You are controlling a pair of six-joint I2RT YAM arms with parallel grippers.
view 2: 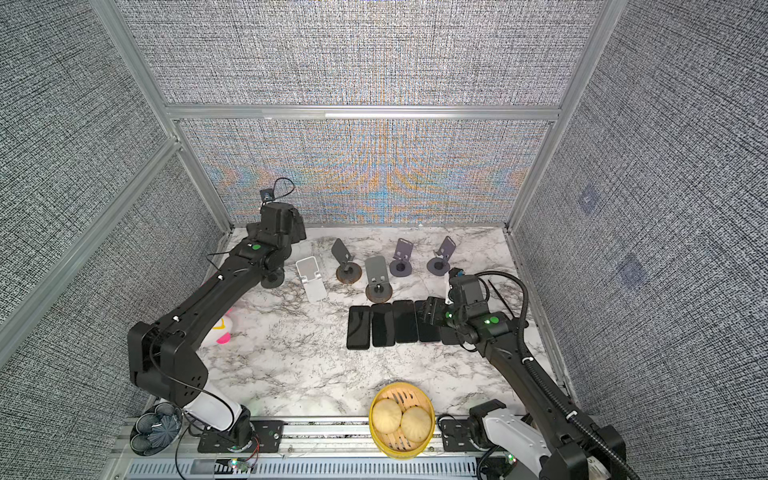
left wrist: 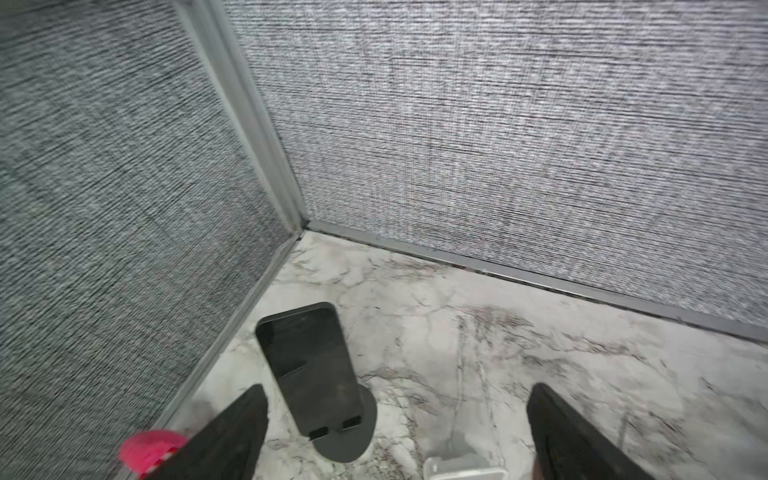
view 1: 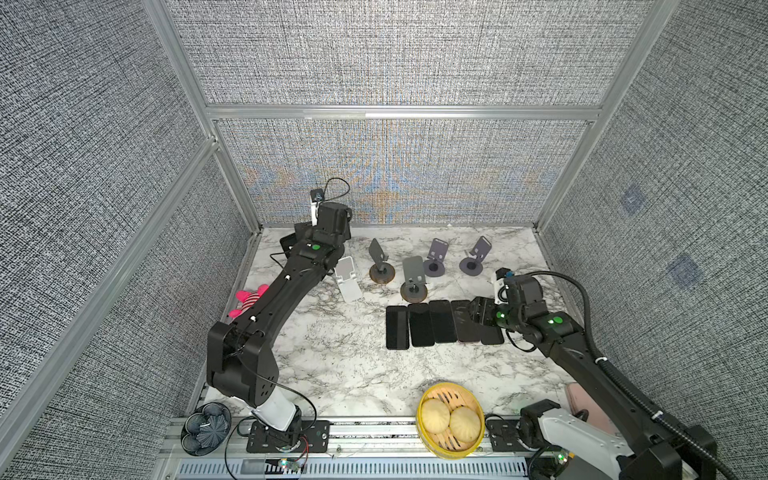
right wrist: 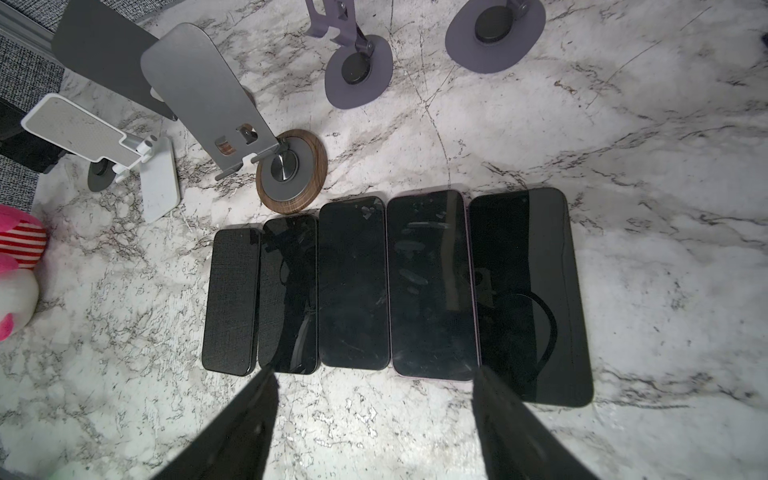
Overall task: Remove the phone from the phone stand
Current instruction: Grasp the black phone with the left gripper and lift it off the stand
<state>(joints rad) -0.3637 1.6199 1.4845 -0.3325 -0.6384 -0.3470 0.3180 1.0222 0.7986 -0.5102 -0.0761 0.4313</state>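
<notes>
Top views show a marble table (view 1: 332, 374): the left arm (view 1: 282, 299) reaches into the far left corner, and the right gripper (view 2: 424, 311) hovers over five dark phones (view 1: 419, 328) lying flat in a row. Left wrist view: the left gripper (left wrist: 398, 388), spread wide, grips nothing; the phone (left wrist: 307, 365) leans on its phone stand (left wrist: 353, 436) near that corner. Right wrist view: jaws parted, empty.

Bright, even light from above falls on the marble tabletop (view 1: 332, 361) in both top views, leaving only soft, short shadows. The back wall (view 1: 395, 183) behind the tabletop shimmers with orange and blue moiré, and the frame posts (view 2: 139, 72) above it splay outward. The left wrist view is smeared and soft throughout. In the right wrist view the phone screens (right wrist: 432, 286) on the tabletop mirror dark shapes, with a bright patch on the marble near them
</notes>
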